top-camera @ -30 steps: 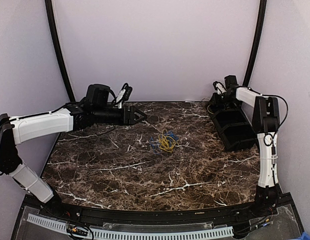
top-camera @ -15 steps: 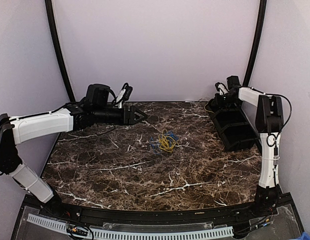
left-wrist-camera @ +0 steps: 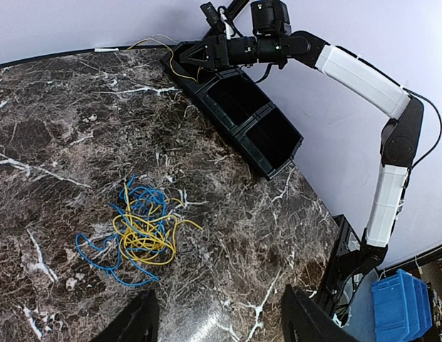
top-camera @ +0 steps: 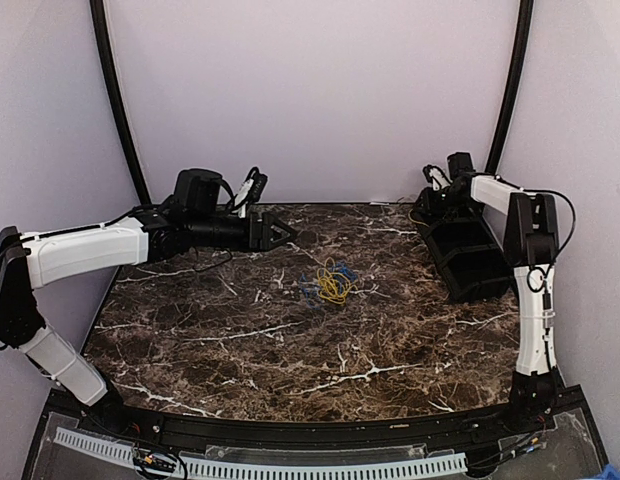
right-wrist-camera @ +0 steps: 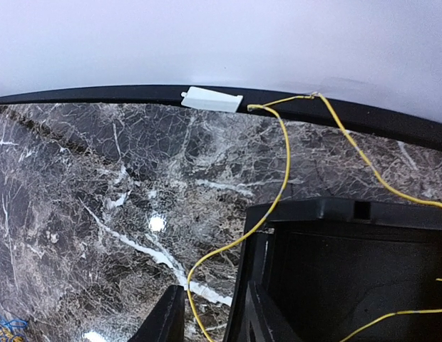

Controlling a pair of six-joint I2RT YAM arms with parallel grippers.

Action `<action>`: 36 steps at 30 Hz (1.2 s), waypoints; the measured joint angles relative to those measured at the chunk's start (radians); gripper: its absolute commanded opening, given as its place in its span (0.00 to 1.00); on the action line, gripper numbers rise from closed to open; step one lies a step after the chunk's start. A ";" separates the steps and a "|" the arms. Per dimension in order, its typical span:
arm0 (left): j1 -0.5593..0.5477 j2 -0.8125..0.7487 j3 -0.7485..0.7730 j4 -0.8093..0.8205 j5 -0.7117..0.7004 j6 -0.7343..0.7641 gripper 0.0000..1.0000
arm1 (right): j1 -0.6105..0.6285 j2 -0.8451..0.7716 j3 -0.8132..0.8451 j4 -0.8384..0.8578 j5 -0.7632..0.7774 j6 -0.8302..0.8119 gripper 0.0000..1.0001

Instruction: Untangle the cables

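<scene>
While the tangled cables lay in a roundish heap with no clear long axis at the middle of the table, the left gripper hovered nearer, behind and left of them, jaws wide and empty. The right gripper sat well apart at the black bin, jaws partly open, a loose yellow wire running between them ungripped.

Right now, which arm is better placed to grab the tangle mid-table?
Left. The left gripper is open and aimed at the cables; the right gripper is away at the far end of the black bin, beside a stray yellow wire.
</scene>
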 measured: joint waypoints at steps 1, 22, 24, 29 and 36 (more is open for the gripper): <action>0.000 0.000 0.000 0.000 0.000 0.000 0.61 | 0.003 0.011 0.005 -0.003 -0.002 0.000 0.33; 0.000 0.045 0.000 0.000 0.001 -0.007 0.62 | 0.058 0.106 0.073 -0.052 0.048 -0.060 0.06; 0.000 0.045 0.000 0.000 0.001 -0.007 0.62 | 0.060 0.106 0.074 -0.056 0.055 -0.062 0.00; -0.003 0.045 0.000 0.000 0.001 -0.007 0.62 | 0.061 0.089 0.056 -0.057 0.076 -0.064 0.00; -0.005 0.045 0.000 0.016 0.013 -0.010 0.62 | 0.051 -0.124 -0.064 -0.043 0.119 -0.099 0.00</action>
